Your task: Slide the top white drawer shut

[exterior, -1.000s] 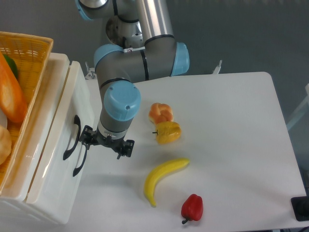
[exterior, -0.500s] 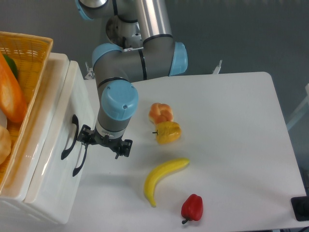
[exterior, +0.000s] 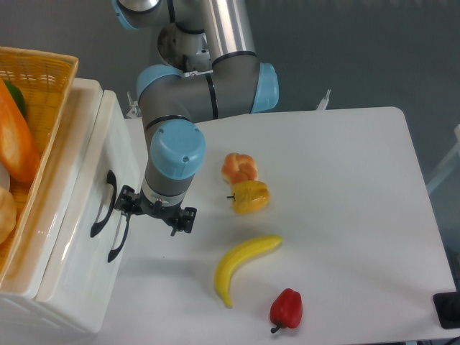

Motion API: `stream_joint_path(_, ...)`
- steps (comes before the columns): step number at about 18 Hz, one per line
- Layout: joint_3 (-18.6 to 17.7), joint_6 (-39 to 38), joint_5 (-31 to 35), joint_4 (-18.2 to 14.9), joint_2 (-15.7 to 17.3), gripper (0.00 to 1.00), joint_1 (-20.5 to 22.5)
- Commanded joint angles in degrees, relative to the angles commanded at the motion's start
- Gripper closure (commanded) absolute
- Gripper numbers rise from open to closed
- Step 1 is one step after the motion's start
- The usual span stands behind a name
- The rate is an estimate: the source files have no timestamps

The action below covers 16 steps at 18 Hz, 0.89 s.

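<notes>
Banana (exterior: 243, 264) right of top white drawer (exterior: 80, 215)

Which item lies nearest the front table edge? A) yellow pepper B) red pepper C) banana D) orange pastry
B: the red pepper sits lowest in the camera view, closest to the front edge of the table; the banana lies just behind it, with the yellow pepper and orange pastry further back.

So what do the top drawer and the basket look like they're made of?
Top drawer: likely glossy white plastic, smooth with soft sheen; its curved handle looks like black plastic. Basket: yellow woven wicker or a plastic imitation, with an open lattice weave.
</notes>
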Motion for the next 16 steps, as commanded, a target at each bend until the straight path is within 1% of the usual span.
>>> stream_joint_path(6,0.4,0.5,0.4,0.1,0.0,0.00,0.9)
stream_joint_path(9,1.4,1.8,0.5,0.1,0.3,0.00,3.4)
stream_joint_path(11,2.5,5.5,0.8,0.0,1.0,0.00,5.8)
stream_joint_path(12,3.0,7.9,0.8,-0.3,1.5,0.00,7.7)
stream_joint_path(14,2.7,11.7,0.9,-0.2,2.5,0.00,10.4)
stream_joint_path(16,2.5,17.9,1.8,-0.1,3.0,0.00,13.0)
